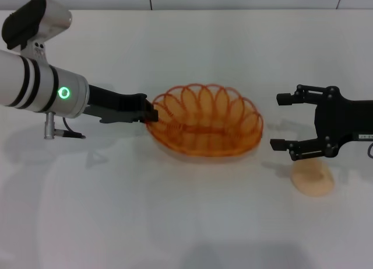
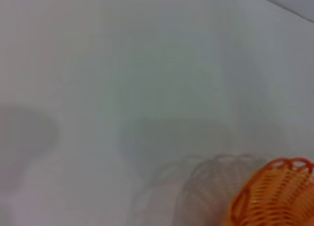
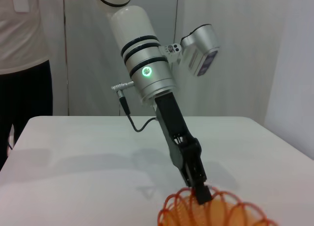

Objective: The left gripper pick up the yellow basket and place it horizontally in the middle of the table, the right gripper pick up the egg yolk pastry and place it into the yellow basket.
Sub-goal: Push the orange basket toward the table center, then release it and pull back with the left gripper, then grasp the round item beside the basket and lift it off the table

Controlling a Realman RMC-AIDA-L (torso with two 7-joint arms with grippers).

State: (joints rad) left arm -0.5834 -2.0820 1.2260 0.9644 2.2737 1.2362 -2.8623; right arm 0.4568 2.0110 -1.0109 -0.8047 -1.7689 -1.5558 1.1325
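Yellow basket [image 1: 205, 122]: left gripper [image 1: 150, 112] fingers pinch its rim.

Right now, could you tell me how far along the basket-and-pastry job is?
Looks done: the yellow basket lies horizontally mid-table. In hand: the left gripper is at the basket's rim, seemingly clamped on it, while the right gripper hangs open beside the basket. Left: the egg yolk pastry sits untouched on the table below the right gripper, so releasing the basket, picking the pastry and dropping it in remain.
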